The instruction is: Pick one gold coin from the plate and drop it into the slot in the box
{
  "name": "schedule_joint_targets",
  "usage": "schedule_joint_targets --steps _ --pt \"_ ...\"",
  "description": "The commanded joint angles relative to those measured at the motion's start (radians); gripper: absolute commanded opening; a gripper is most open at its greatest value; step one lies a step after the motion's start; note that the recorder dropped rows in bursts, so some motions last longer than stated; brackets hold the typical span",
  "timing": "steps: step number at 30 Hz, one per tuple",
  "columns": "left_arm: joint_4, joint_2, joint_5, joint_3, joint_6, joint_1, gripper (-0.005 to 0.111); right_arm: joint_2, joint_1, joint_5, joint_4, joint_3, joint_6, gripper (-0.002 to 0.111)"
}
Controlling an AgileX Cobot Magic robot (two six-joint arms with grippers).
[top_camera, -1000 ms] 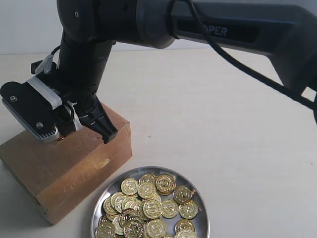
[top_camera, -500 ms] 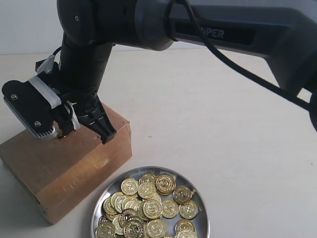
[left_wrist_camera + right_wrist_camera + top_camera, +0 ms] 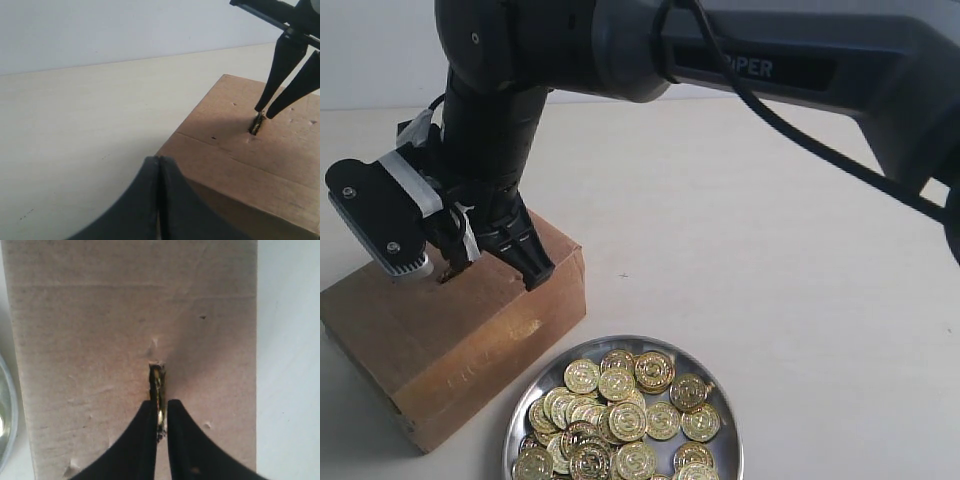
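Coin (image 3: 158, 390) stands edge-on, partly in the slot (image 3: 156, 371) atop the box (image 3: 470, 340), released by your right gripper (image 3: 161, 407), jaws narrow. Insertion looks under way: the jaws have parted so it can drop. Your left gripper (image 3: 159, 167) sits pressed together, empty. The plate (image 3: 734, 432) lies beside the box.

Glossy black arm (image 3: 520, 40) with pale lettering, looping black cable (image 3: 820, 140), white-taped wrist (image 3: 413, 178), tapered black end effector (image 3: 161, 407).

The box (image 3: 460, 335) is scuffed matt cardboard, the plate (image 3: 665, 343) shiny smooth metal, the coins (image 3: 620, 410) glossy gold, the table (image 3: 770, 250) matt.
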State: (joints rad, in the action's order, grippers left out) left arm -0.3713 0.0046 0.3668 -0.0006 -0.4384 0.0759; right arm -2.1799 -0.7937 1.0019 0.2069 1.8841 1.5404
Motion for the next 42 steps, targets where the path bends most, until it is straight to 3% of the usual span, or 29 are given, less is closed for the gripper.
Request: schedule_joint_targets --steps 1,6,11,13,16,17,29,36,42 --pt "0.0 -0.005 -0.005 0.001 0.002 0.005 0.0 0.002 -0.002 0.005 -0.002 0.008 -0.004 0.02" --pt "0.0 -0.005 -0.005 0.001 0.002 0.005 0.0 0.002 -0.002 -0.007 0.003 0.008 -0.004 0.031" --pt "0.0 -0.005 -0.005 0.001 0.002 0.005 0.0 0.011 -0.002 -0.012 0.003 0.008 -0.004 0.031" --pt "0.0 -0.005 -0.005 0.001 0.002 0.005 0.0 0.022 -0.002 -0.012 0.003 0.008 -0.004 0.029" --pt "0.0 -0.005 -0.005 0.001 0.002 0.005 0.0 0.049 -0.004 -0.012 0.008 0.008 -0.056 0.009" --pt "0.0 -0.005 -0.005 0.001 0.002 0.005 0.0 0.06 -0.004 -0.01 0.012 0.008 -0.082 0.0" --pt "0.0 -0.005 -0.005 0.001 0.002 0.005 0.0 0.241 -0.004 -0.018 0.236 0.008 -0.486 0.0" --pt "0.0 -0.005 -0.005 0.001 0.002 0.005 0.0 0.372 -0.004 -0.095 0.12 0.008 -0.785 0.0" --pt "0.0 -0.005 -0.005 0.001 0.002 0.005 0.0 0.465 -0.004 -0.025 0.006 0.008 -0.944 0.0"
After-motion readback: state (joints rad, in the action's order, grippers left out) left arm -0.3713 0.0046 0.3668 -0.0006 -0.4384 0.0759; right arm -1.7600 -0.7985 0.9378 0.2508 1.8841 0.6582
